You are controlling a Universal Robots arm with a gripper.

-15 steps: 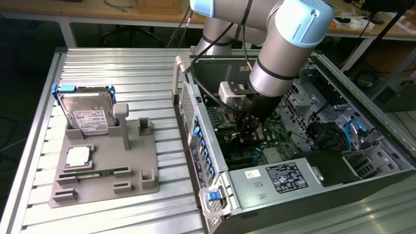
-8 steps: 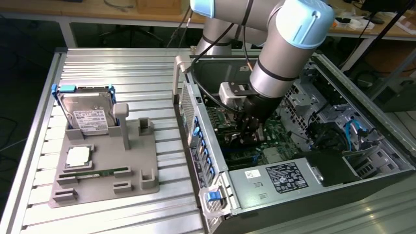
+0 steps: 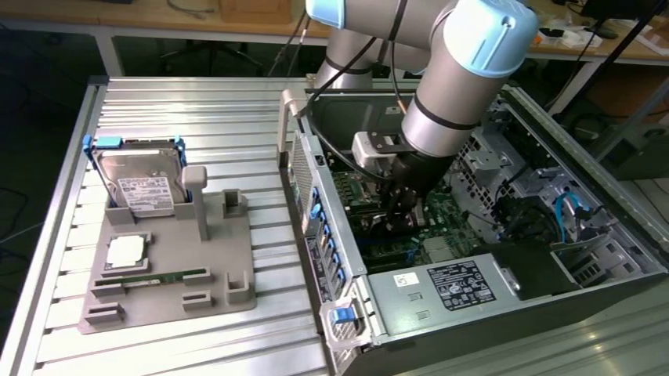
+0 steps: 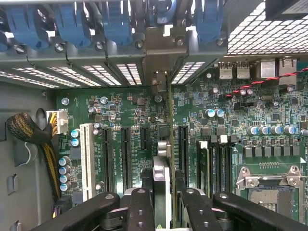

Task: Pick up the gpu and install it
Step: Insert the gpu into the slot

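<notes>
In the wrist view the gpu (image 4: 166, 139) shows edge-on as a thin dark card standing upright over the green motherboard (image 4: 125, 110). Its silver bracket (image 4: 161, 48) sits at the case's rear slot openings. My gripper (image 4: 162, 204) is shut on the card's near end, one black finger (image 4: 139, 207) on each side. The card stands in line with a long black expansion slot (image 4: 183, 149); whether it is seated I cannot tell. In the exterior view my gripper (image 3: 403, 213) reaches down inside the open computer case (image 3: 585, 282), over the board.
A grey holder (image 3: 168, 274) on the exterior view's left carries a hard drive with blue rails (image 3: 141, 184), a processor (image 3: 125, 251) and a green memory stick (image 3: 157, 278). A power supply (image 3: 450, 286), cables (image 3: 569, 215) and blue retention clips (image 4: 115, 24) crowd the case.
</notes>
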